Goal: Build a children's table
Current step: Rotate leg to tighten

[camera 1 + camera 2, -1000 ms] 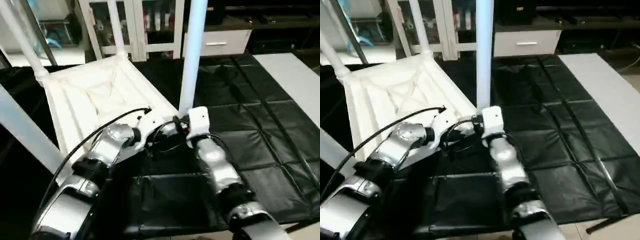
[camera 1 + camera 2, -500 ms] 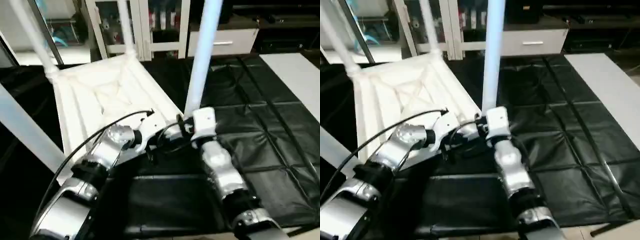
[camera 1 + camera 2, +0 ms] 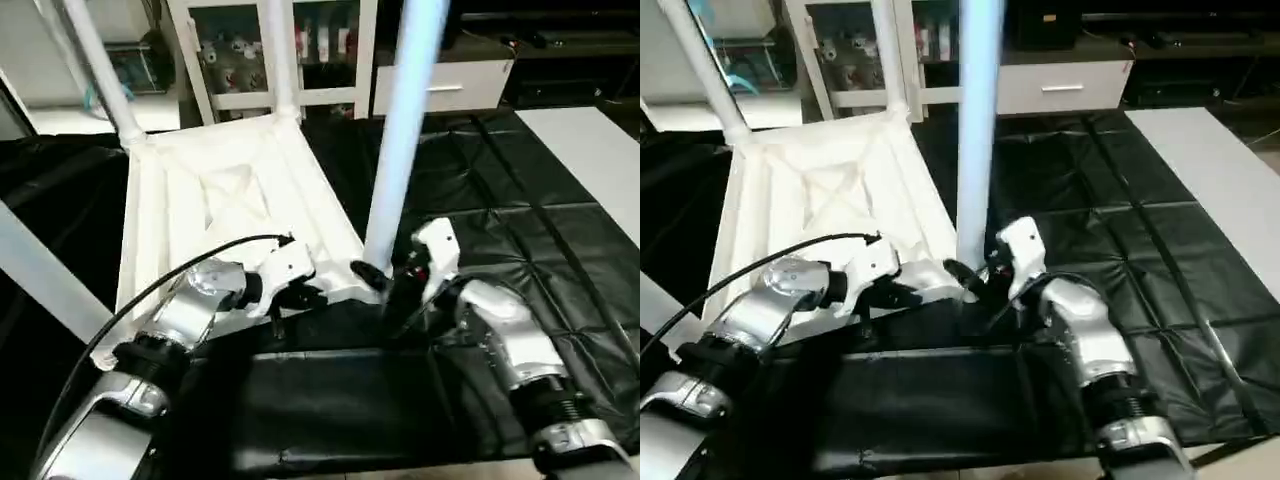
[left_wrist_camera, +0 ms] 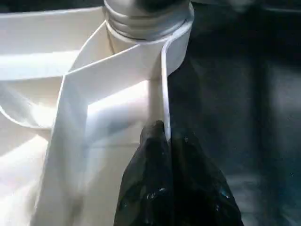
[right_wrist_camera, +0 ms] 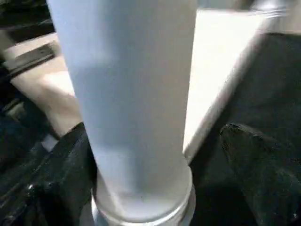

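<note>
The white table top (image 3: 225,195) lies upside down on the black-draped work table (image 3: 520,210), ribbed underside up. White legs stand in its corner sockets: two at the far corners (image 3: 95,60) (image 3: 278,50), one at the near left (image 3: 40,275) and one at the near right (image 3: 405,120). My left gripper (image 4: 164,141) is shut on the top's thin rim just beside the near-right socket (image 4: 146,28). At that leg's base (image 5: 141,188), my right gripper (image 3: 383,283) is open, with one black finger (image 5: 66,179) on each side of the tube.
A white glass-door cabinet (image 3: 320,40) and a white drawer unit (image 3: 445,88) stand behind the work table. A white board (image 3: 600,150) lies at the right. A black cable (image 3: 170,280) loops over my left forearm.
The camera has shifted. My right forearm has swung out to the right, and its gripper now reaches the leg's base from that side. My left gripper stays on the rim.
</note>
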You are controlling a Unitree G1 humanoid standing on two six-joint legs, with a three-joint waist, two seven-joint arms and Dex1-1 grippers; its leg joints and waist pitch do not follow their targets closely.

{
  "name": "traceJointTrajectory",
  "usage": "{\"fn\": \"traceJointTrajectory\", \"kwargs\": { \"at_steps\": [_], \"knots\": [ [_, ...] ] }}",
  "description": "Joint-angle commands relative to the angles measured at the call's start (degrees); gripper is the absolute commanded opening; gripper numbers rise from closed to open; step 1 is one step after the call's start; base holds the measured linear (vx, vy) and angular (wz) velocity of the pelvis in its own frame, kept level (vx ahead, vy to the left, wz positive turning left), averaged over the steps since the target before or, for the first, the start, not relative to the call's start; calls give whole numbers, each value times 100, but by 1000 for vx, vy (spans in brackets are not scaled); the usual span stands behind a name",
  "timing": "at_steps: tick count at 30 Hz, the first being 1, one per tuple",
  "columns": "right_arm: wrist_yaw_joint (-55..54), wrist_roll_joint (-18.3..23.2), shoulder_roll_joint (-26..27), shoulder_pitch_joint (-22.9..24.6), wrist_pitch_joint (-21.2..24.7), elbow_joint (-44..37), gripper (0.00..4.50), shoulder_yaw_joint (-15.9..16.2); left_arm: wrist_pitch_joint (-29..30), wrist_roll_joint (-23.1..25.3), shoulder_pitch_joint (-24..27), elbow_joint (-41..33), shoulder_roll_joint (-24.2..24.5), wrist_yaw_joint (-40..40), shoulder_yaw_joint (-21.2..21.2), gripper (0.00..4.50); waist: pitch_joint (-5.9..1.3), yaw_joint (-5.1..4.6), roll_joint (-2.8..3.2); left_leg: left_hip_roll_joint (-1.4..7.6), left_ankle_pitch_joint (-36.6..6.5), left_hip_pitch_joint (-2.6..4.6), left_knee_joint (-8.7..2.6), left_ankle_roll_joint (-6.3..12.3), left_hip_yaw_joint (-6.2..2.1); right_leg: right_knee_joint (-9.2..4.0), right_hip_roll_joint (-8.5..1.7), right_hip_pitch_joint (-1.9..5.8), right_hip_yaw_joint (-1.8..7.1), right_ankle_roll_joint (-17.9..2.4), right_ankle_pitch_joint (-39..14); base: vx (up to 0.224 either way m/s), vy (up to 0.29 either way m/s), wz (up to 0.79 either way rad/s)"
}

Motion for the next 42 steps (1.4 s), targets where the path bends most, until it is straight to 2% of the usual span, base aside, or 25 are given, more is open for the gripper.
{"fn": "traceJointTrajectory", "kwargs": {
  "at_steps": [1,3,5,6,8,10,19,20,25,26,28,29,31,38,41,42],
  "knots": [
    [468,-6,-239,-125,128,-49,424,64,160,25,203,-95,119,-545,-349,0,-366,36,-56,517,-815,115,-464,672,-220,-306,-365,261,195,-1577,-400,0,0,0],
    [621,-12,-305,-143,162,-54,424,96,178,18,219,-128,145,-599,-370,0,-353,59,-56,521,-871,121,-468,664,-212,-317,-365,246,200,-1587,-465,0,0,0],
    [951,-4,-448,-163,289,-80,424,174,185,15,222,-128,156,-616,-371,0,-352,85,-65,513,-971,131,-479,566,-215,-338,-374,247,208,-1552,-649,0,0,0],
    [1293,15,-600,-151,419,-152,424,255,183,23,216,-112,152,-616,-358,0,-350,86,-92,511,-988,125,-479,558,-212,-338,-365,251,207,-1544,-674,0,0,0],
    [1501,3,-687,-144,464,-173,424,308,185,26,212,-113,148,-619,-348,0,-354,144,-69,516,-963,138,-469,551,-209,-336,-368,251,206,-1534,-681,0,0,0],
    [1756,-12,-788,-133,484,-175,424,371,192,30,204,-128,144,-622,-343,0,-359,157,-126,511,-826,109,-460,593,-211,-323,-382,264,208,-1528,-581,0,0,0],
    [2044,64,-805,-195,576,-131,424,366,302,-1,232,-275,240,-652,-318,0,-364,167,-113,515,-759,112,-451,637,-216,-321,-379,245,200,-1531,-631,0,0,0],
    [2048,73,-795,-199,581,-132,424,362,301,3,230,-272,240,-654,-322,0,-362,166,-81,513,-784,114,-455,625,-217,-328,-371,240,194,-1527,-640,0,0,0],
    [2099,97,-709,-195,608,-149,424,318,316,8,225,-287,245,-662,-346,0,-363,167,-88,517,-857,117,-464,562,-221,-326,-375,246,197,-1541,-651,0,0,0],
    [2098,96,-707,-195,605,-147,398,317,317,8,226,-288,247,-662,-347,0,-365,170,-78,517,-850,117,-464,556,-224,-323,-377,248,195,-1544,-639,0,0,0],
    [2092,80,-680,-198,575,-122,390,302,327,7,237,-303,261,-671,-357,0,-366,167,-84,514,-838,118,-462,556,-220,-319,-373,246,196,-1556,-579,0,0,0],
    [2096,74,-668,-200,565,-106,390,294,328,5,243,-300,262,-670,-364,0,-364,168,-62,514,-846,119,-463,549,-221,-320,-378,248,196,-1557,-586,0,0,0],
    [2081,82,-640,-214,560,-91,356,271,325,9,242,-289,259,-668,-376,0,-364,166,-67,516,-861,120,-467,538,-220,-321,-374,248,195,-1562,-577,0,0,0],
    [2071,68,-583,-245,561,-67,300,236,303,11,221,-240,247,-664,-387,0,-368,163,-69,515,-841,124,-465,522,-218,-317,-374,250,196,-1565,-545,0,0,0],
    [2068,64,-550,-239,564,-64,281,242,291,11,229,-217,247,-668,-390,0,-370,166,-79,512,-795,120,-457,548,-215,-315,-379,255,196,-1568,-537,0,0,0],
    [2071,61,-539,-235,566,-65,273,246,291,9,234,-213,249,-676,-392,0,-369,161,-103,514,-770,115,-456,564,-213,-316,-377,256,197,-1565,-530,0,0,0]
  ]
}}
